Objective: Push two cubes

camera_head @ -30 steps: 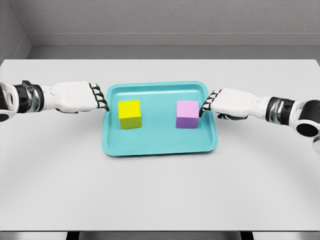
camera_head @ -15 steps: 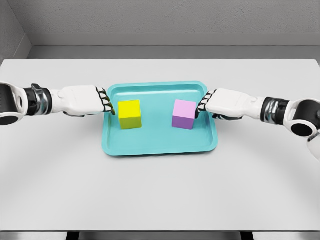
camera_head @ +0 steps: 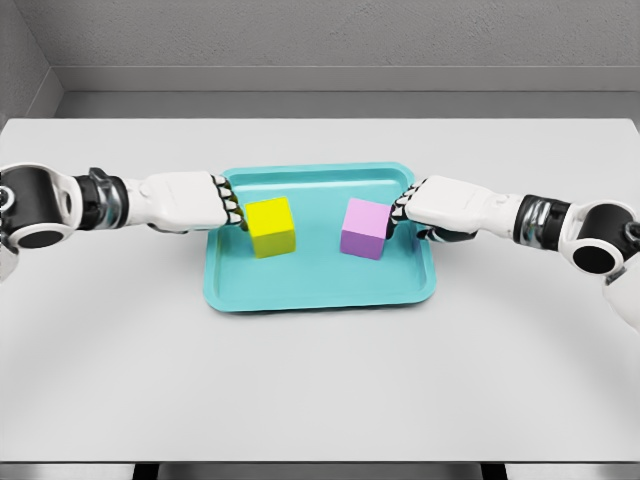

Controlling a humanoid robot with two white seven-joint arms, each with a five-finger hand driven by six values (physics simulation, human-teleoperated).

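A teal tray (camera_head: pixel 320 290) is lying on the grey table (camera_head: pixel 320 380), nearer the table's far edge than its near one. Two cubes are sitting inside the tray, apart from each other, both in its far half. The yellow cube (camera_head: pixel 271 227) is resting toward the tray's left edge, turned slightly askew to the rim. The purple cube (camera_head: pixel 364 228) is resting toward the right edge, also turned a little.

The left hand (camera_head: pixel 190 201) is reaching in over the tray's left rim, fingers curled into a loose fist and grasping nothing, with its knuckles pressing against the yellow cube's left face. The right hand (camera_head: pixel 445 204) is reaching in over the tray's right rim near the far right corner, fingers likewise curled and holding nothing, its knuckles touching the purple cube's right face. Both arms are stretching low across the table from the side edges.
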